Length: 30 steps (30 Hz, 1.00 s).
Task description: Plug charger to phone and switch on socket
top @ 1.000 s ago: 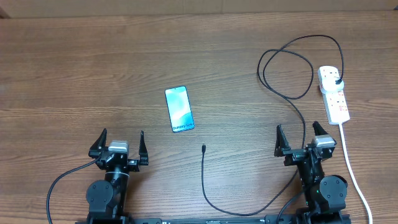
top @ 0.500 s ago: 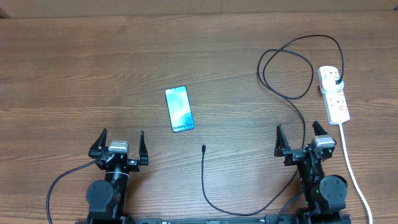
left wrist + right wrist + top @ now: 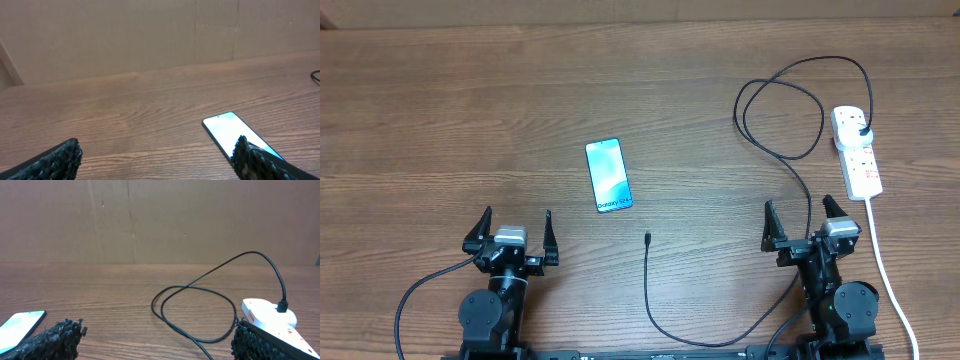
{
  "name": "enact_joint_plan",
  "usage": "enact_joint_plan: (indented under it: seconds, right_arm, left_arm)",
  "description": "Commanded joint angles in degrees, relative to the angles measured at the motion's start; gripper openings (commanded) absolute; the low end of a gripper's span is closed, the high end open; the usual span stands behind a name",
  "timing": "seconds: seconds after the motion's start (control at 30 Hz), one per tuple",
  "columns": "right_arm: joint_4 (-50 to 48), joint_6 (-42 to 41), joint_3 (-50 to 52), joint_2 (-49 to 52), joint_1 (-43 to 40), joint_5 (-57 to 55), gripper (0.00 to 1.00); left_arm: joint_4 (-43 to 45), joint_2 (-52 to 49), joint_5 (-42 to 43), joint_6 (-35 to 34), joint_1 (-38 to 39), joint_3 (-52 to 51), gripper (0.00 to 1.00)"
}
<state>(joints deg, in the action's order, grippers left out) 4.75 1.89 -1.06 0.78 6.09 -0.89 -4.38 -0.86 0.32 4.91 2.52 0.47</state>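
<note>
— So, where does the phone [image 3: 608, 176] lie?
— Flat on the wooden tabletop [image 3: 470, 100], screen up and lit, left of the middle. It is a little beyond the left pincer [image 3: 517, 213] and off to that pincer's right. Nothing touches it.
— And the charger [image 3: 647, 285]?
— Its black plug [image 3: 863, 129] sits in the far end of the socket [image 3: 861, 165], a white strip lying near the right edge of the tabletop. From there the thin black line loops over the wood, runs toward the near edge, bends round and comes back up. The small connector tip [image 3: 647, 237] lies free on the wood, near the phone's lower end but apart from it.
— Are the pincers gripping anything?
— No. Both stand at the near edge with jaws spread wide and empty, well apart from each other. From overhead the charger's line passes between the fingers of the right pincer [image 3: 798, 205]; I cannot tell whether it touches them.
— Anything else on the right?
— The socket's white cord [image 3: 885, 270] runs down to the near edge, just outside the right arm.
</note>
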Motion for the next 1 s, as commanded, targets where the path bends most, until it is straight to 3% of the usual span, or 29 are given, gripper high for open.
enact_joint_plan:
  seconds: [0.0,0.47,0.57,0.63,0.8,0.97]
  right_arm:
    - [-0.07,-0.20,0.61,-0.61,0.28,-0.55,1.00]
    - [-0.07,-0.20,0.61,-0.61,0.28,-0.55,1.00]
    - [-0.07,-0.20,0.61,-0.61,0.28,-0.55,1.00]
    - [-0.07,-0.20,0.61,-0.61,0.28,-0.55,1.00]
    - [-0.07,-0.20,0.61,-0.61,0.28,-0.55,1.00]
    - [-0.07,-0.20,0.61,-0.61,0.28,-0.55,1.00]
  left_arm:
    - [-0.02,0.59,-0.70,1.09,-0.31,-0.20,1.00]
    - [2.47,0.59,-0.92,1.29,-0.31,-0.20,1.00]
    - [6.56,0.59,3.96,-2.36,-0.26,0.46,1.00]
    - [7.48,0.59,12.76,-3.65,-0.26,3.15,1.00]
    - [-2.34,0.24,17.94,-17.20,-0.26,11.76,1.00]
    - [-13.29,-3.91,23.52,-20.02,-0.26,22.36,1.00]
